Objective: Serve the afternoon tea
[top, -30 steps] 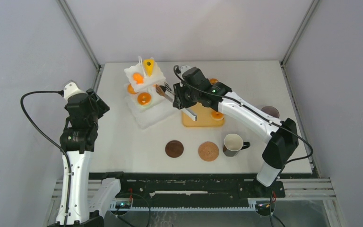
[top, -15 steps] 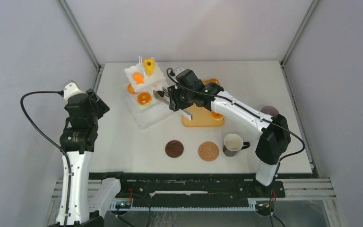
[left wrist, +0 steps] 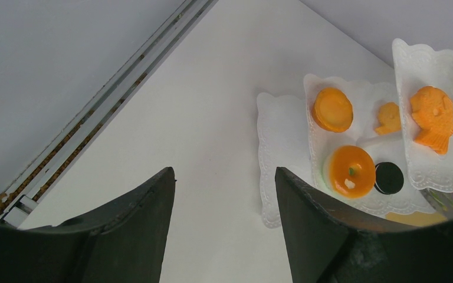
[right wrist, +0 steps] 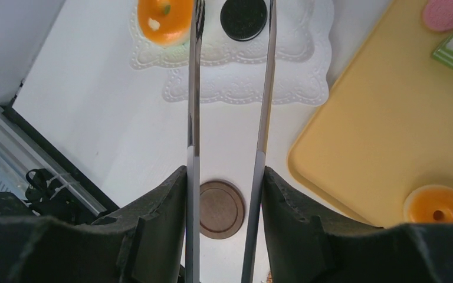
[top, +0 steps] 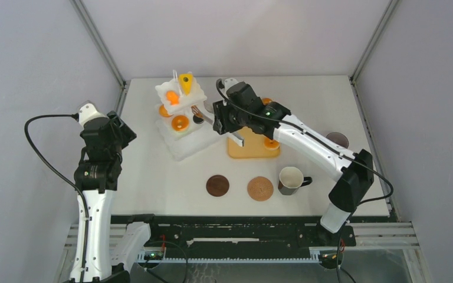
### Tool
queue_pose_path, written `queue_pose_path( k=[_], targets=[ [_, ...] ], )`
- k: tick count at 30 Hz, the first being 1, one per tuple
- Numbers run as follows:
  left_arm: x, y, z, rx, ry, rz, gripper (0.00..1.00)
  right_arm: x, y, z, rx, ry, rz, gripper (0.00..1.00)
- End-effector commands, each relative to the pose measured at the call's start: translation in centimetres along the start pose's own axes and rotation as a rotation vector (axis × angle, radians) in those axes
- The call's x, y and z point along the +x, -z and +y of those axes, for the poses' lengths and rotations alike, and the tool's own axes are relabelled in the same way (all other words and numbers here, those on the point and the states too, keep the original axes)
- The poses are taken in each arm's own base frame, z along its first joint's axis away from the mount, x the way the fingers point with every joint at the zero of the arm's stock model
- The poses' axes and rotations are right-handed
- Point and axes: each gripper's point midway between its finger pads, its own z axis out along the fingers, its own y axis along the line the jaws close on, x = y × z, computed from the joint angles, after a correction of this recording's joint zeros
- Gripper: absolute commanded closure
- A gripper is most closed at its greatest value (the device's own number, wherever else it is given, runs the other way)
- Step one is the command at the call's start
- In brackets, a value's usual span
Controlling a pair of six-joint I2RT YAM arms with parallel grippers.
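A robotics lab's test cell. A white table (top: 153,171) is boxed in by plain grey wall panels (top: 230,35) joined at metal corner posts (top: 98,41). The left arm (top: 94,194) and right arm (top: 307,138) are bolted to a black rail (top: 230,227), with a bare cable (top: 50,116) looping free. The food is toy pastries (top: 180,122) on a white plastic stand (top: 183,144).
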Motion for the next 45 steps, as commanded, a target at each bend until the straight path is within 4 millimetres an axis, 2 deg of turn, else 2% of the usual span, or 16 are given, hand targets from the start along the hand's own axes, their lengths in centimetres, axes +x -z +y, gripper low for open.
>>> queue_pose_path(
  k=[1, 4, 9, 15, 19, 23, 27, 28, 29, 33, 36, 40, 45],
  targets=[
    [-0.6, 0.3, 0.4, -0.007, -0.005, -0.029, 0.32, -2.7, 3.1, 0.8, -0.015, -0.003, -0.13, 0.48],
    [-0.7, 0.3, 0.5, -0.013, -0.004, -0.033, 0.32, -1.7, 3.6, -0.2, 0.017, -0.013, -0.128, 0.57],
    [-0.5, 0.1, 0.6, -0.022, -0.011, -0.029, 0.32, 0.2, 5.4, -2.5, 0.069, -0.063, -0.163, 0.78],
    [0.1, -0.4, 0.7, -0.028, -0.013, -0.016, 0.32, 1.8, 8.0, -7.2, 0.174, -0.162, -0.227, 0.84],
    [0.1, -0.6, 0.5, -0.022, -0.012, -0.012, 0.32, 3.3, 7.9, -12.1, 0.288, -0.219, -0.207, 0.83],
    [0.1, -0.7, 0.3, -0.019, -0.012, -0.01, 0.32, 3.7, 6.1, -16.3, 0.341, -0.28, -0.166, 0.82],
    [0.2, -0.9, 0.0, -0.011, -0.006, -0.003, 0.32, 2.6, 3.2, -19.1, 0.35, -0.316, -0.158, 0.81],
    [0.1, -0.9, 0.0, -0.009, -0.005, -0.003, 0.32, 1.1, 2.8, -19.6, 0.353, -0.318, -0.177, 0.81],
    [0.0, -0.9, 0.0, -0.009, -0.005, -0.005, 0.32, 0.4, 2.1, -20.2, 0.361, -0.32, -0.173, 0.81],
    [-0.3, -0.9, 0.0, -0.013, -0.011, -0.01, 0.32, -0.4, -1.3, -22.6, 0.401, -0.324, -0.122, 0.82],
    [-0.3, -0.8, 0.1, -0.018, -0.009, -0.01, 0.32, -0.9, -2.7, -23.6, 0.413, -0.329, -0.106, 0.82],
    [-0.1, -0.9, 0.1, -0.019, -0.009, -0.006, 0.32, -0.3, -4.1, -24.6, 0.412, -0.346, -0.081, 0.82],
    [0.0, -1.0, -0.1, -0.013, -0.009, 0.001, 0.33, 1.7, -4.6, -23.7, 0.367, -0.372, -0.021, 0.83]
  ],
)
